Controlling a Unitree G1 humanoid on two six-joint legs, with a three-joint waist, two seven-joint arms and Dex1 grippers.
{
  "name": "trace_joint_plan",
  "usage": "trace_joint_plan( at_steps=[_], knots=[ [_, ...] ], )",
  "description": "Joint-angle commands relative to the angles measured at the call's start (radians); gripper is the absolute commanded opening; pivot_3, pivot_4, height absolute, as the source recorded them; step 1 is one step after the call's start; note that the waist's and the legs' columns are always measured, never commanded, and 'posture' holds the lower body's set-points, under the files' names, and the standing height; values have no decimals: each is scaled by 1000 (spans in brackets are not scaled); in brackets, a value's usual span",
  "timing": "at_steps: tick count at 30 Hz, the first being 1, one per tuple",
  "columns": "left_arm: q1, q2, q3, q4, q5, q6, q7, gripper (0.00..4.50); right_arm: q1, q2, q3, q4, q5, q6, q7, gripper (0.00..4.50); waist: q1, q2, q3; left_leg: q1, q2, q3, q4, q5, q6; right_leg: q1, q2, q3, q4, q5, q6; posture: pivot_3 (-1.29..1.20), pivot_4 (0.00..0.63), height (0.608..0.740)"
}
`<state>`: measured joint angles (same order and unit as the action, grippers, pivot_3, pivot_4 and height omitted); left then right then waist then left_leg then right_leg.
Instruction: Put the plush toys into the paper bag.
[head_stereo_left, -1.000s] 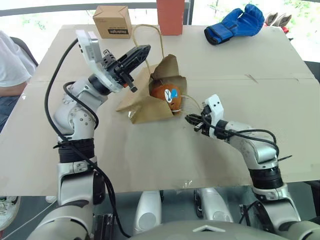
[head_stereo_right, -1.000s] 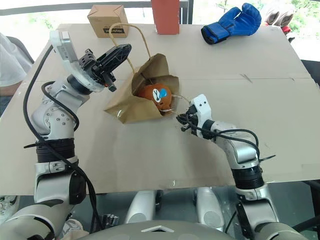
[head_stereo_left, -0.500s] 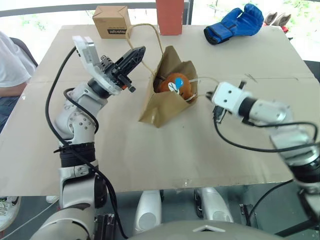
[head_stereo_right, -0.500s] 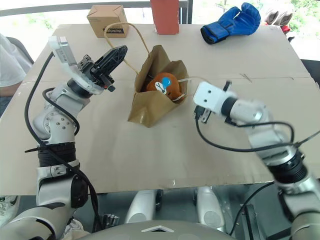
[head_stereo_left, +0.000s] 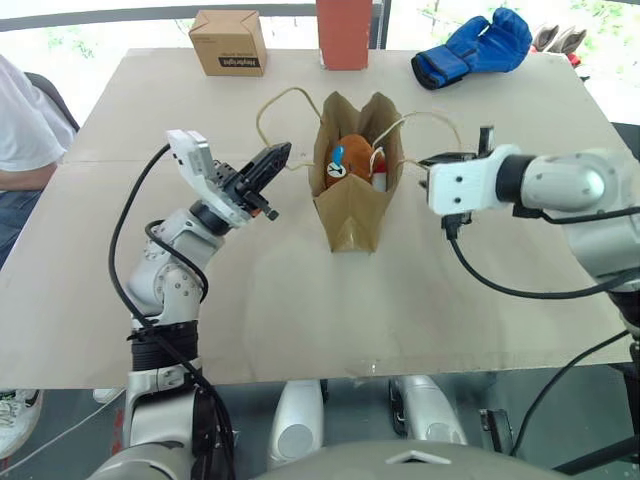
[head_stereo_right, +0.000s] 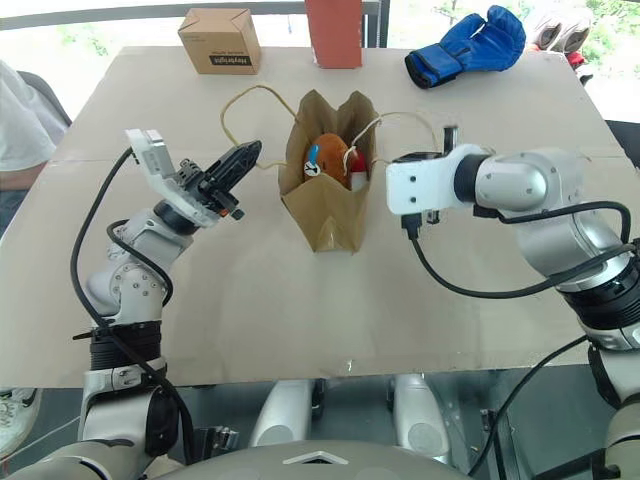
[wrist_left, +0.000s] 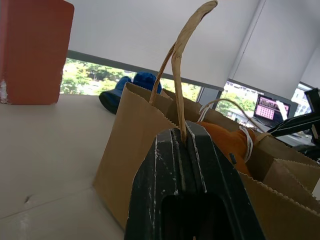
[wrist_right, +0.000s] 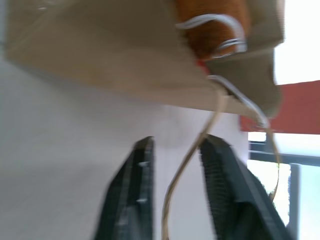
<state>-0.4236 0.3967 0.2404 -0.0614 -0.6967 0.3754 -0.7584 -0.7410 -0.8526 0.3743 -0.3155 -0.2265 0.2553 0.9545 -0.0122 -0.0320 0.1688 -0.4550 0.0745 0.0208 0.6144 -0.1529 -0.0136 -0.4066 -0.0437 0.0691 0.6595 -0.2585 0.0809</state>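
The plain brown kraft paper bag (head_stereo_left: 356, 185) is seen standing upright in the middle of the table, between the two grippers, and the task is judged nearly done, since the rounded brown plush toy (head_stereo_left: 347, 162) and a glimpse of the white-and-red one (head_stereo_left: 379, 173) are seated inside its mouth. One twisted paper loop handle (wrist_left: 186, 47) is pinched in the fully closed left gripper (wrist_left: 184, 139), while the other handle (wrist_right: 186, 165) runs loosely between the parted fingers of the right gripper (wrist_right: 176, 152), which grip nothing. What is called for next is probably a release by the left gripper and a withdrawal of both arms without tipping the bag.
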Motion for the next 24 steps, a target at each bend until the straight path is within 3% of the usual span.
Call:
trace_joint_plan(
  at_steps=[1,6,11,16,17,18,19,20,21,24],
  knots=[
    [-21,-13,0,-53,2,-30,18,0,-44,8,-152,-93,101,80,23,2382,-1,0,0,0,0,0,0,0,0,0,0,0,0,0,0,0,150,740],
    [-53,-22,7,-25,-6,-38,29,0,-59,57,-383,-232,340,414,10,2382,3,0,0,0,0,-1,-1,0,0,0,0,-1,1,0,0,0,150,740],
    [-106,-19,18,12,3,-48,37,0,-28,226,-675,-413,590,829,-123,2382,3,-1,0,0,0,-1,0,0,0,1,0,-1,1,0,0,0,150,740],
    [-116,28,49,20,-88,26,-40,0,117,260,-760,-553,687,999,-196,2382,1,-1,-1,0,0,-1,0,0,0,1,0,-1,1,0,0,0,150,740],
    [-112,49,49,20,-92,32,-66,337,179,237,-734,-562,670,983,-211,2450,0,-1,-1,0,0,-1,0,0,0,1,0,-1,1,0,0,0,150,740],
    [-107,74,54,14,-106,54,-88,682,237,230,-689,-546,644,944,-232,2008,-1,-1,-1,0,0,-1,0,0,0,1,0,-1,1,0,0,0,150,740],
    [-103,90,57,9,-117,71,-104,885,274,225,-656,-533,628,912,-247,1906,-1,-1,-1,0,0,-1,-1,0,0,0,0,-1,1,0,0,0,150,740],
    [-96,116,58,4,-131,97,-124,1388,302,242,-624,-507,620,877,-267,1506,-2,-1,-1,0,0,-1,-1,0,0,0,0,-1,1,0,0,0,150,740],
    [-90,144,71,8,-153,135,-131,1524,322,254,-573,-465,596,825,-287,1348,-7,-1,-1,0,0,-1,-1,0,0,0,0,-1,1,0,-1,0,150,740],
    [-75,218,104,27,-191,212,-157,2943,352,251,-434,-345,514,667,-312,2,-19,0,0,1,0,0,0,0,0,0,0,0,2,-2,-3,0,150,740]
  ],
)
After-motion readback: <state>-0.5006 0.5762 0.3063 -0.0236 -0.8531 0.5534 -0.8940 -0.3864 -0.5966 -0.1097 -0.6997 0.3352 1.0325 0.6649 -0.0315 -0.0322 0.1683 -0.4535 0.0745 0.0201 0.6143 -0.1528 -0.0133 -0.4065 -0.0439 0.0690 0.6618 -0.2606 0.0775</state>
